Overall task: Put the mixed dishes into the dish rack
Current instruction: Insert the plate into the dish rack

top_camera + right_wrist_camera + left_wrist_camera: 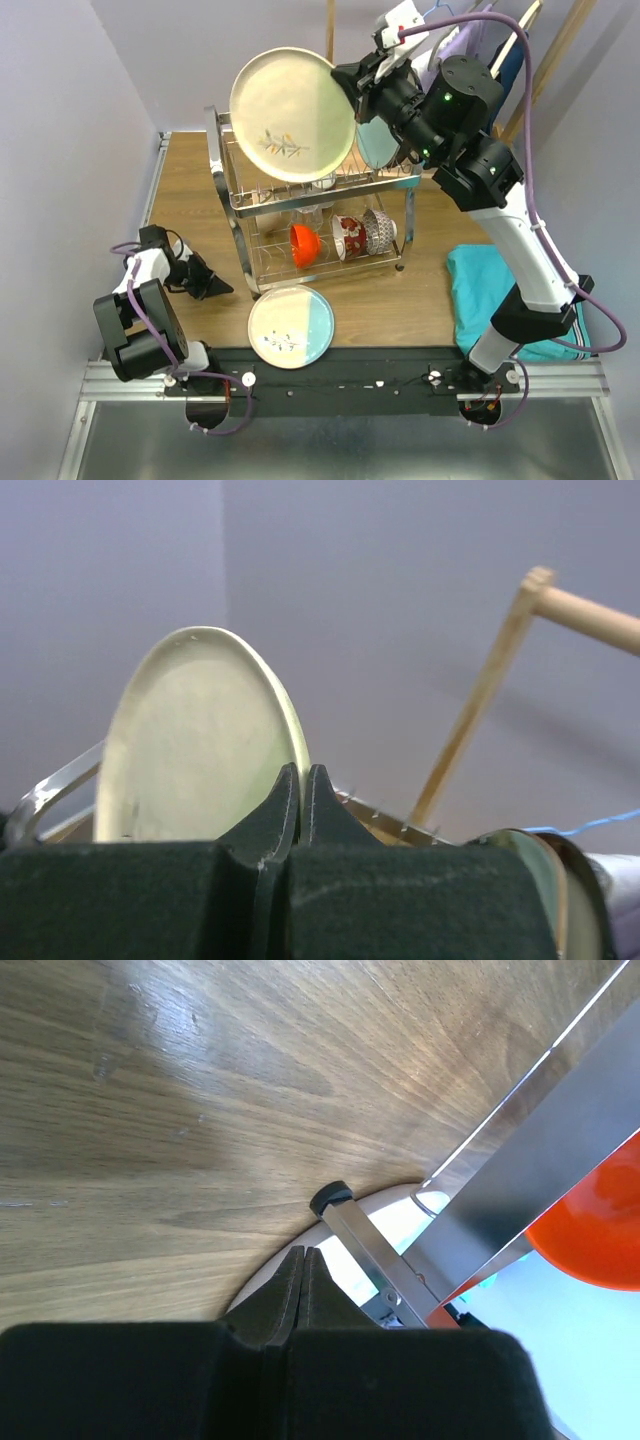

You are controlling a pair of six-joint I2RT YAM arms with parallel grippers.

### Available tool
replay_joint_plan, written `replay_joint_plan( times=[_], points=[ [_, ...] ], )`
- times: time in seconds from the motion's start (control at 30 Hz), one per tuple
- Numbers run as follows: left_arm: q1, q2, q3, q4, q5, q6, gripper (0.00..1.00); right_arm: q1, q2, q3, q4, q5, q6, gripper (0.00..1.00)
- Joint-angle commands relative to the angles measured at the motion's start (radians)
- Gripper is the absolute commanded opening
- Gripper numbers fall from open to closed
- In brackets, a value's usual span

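A wood-grain table (190, 190) between pale lilac walls carries the chrome wire dish rack (250, 203). Above the rack's upper tier, the right gripper (352, 82) is clamped on the rim of a round, glossy pale green plate (290, 115) with a leafy sprig motif. The plate hides much of that tier. Left of the rack, the left gripper (216, 288) sits pressed together, holding nothing.
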Motion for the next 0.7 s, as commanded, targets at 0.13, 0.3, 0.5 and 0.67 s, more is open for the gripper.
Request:
replay_joint_plan(
  times=[0.13,0.3,0.5,0.67],
  points=[
    [0.004,-0.006,-0.018,0.031,0.056,-0.045,0.0,-0.003,-0.006,0.01,0.269,0.33,-0.055,0.01],
    [0.004,-0.019,-0.036,0.054,0.08,-0.08,0.0,-0.003,0.034,0.013,0.272,0.421,-0.099,0.0],
    [0.004,-0.049,-0.072,0.085,0.102,-0.102,0.0,0.003,0.044,0.034,0.263,0.453,-0.122,0.01],
    [0.003,-0.063,-0.093,0.091,0.106,-0.111,0.0,0.008,0.044,0.056,0.25,0.502,-0.179,0.0]
  ],
)
